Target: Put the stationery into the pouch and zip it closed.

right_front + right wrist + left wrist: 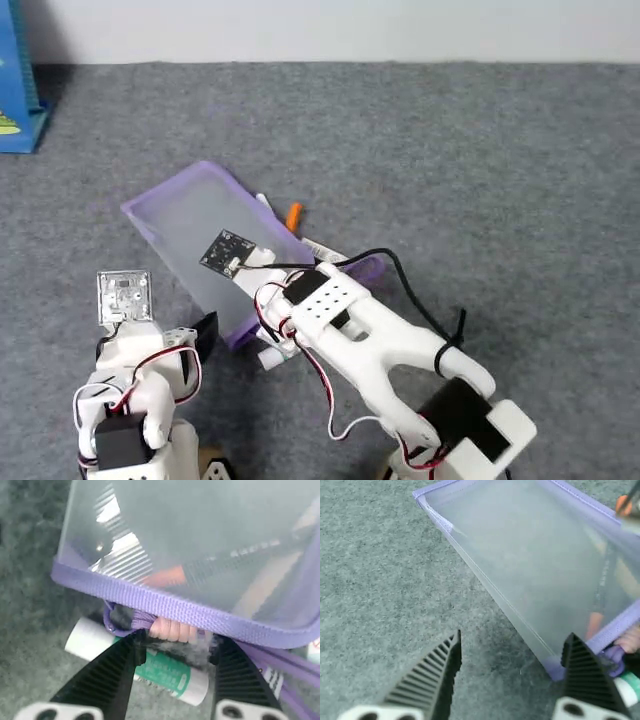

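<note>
Right arm [370, 335] hides one end of the pouch [185, 225], items under it blurred

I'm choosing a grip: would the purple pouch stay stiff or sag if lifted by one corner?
Probably sags: the pouch looks like thin translucent sheet with fabric edging. Pushed, it would likely drag on the fuzzy carpet, not glide.

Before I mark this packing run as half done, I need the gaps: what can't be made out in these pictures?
1. High view: the right arm covers the pouch at its near end; open or zipped cannot be told.
2. Right wrist view: the frosted pouch wall blurs the items under it; the orange item is unidentifiable.
3. Left wrist view: the glue stick is cut off by the edge and a finger of the left gripper.
</note>
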Controlling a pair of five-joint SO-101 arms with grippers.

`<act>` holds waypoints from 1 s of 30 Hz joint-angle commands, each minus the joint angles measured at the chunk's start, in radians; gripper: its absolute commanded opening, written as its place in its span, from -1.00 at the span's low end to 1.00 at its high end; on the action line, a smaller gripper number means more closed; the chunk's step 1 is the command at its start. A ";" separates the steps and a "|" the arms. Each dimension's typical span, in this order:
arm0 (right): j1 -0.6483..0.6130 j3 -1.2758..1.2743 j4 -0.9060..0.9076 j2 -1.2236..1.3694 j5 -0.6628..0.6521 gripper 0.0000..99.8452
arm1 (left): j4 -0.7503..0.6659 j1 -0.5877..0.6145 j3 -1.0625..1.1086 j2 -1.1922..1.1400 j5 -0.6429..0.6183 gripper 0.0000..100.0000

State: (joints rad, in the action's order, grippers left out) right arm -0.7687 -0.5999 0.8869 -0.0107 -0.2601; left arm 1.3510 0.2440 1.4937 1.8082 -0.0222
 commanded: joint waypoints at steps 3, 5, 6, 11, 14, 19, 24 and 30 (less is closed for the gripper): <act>0.019 0.048 -0.021 0.024 -0.009 -0.61 | 0.002 0.003 -0.005 0.012 -0.011 -0.37; 0.018 0.049 -0.021 0.024 -0.009 -0.61 | 0.002 0.002 -0.005 0.012 -0.011 -0.37; 0.018 0.049 -0.021 0.024 -0.009 -0.61 | 0.002 0.002 -0.005 0.012 -0.011 -0.37; 0.018 0.049 -0.021 0.025 -0.011 -0.61 | 0.002 0.002 -0.005 0.012 -0.011 -0.37; 0.018 0.048 -0.004 0.025 -0.040 -0.61 | 0.002 0.002 -0.005 0.012 -0.011 -0.37; 0.015 0.049 0.073 0.013 -0.158 -0.60 | 0.002 0.003 -0.005 0.012 -0.011 -0.37; 0.015 0.049 0.005 0.024 -0.206 -0.60 | 0.002 0.002 -0.005 0.012 -0.011 -0.37; -0.018 0.049 -0.036 0.024 -0.302 -0.61 | 0.002 0.002 -0.005 0.012 -0.011 -0.37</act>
State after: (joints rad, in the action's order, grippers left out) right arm -0.7656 -0.5738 0.8684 0.0153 -0.5194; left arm 1.3510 0.2440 1.4937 1.8082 -0.0222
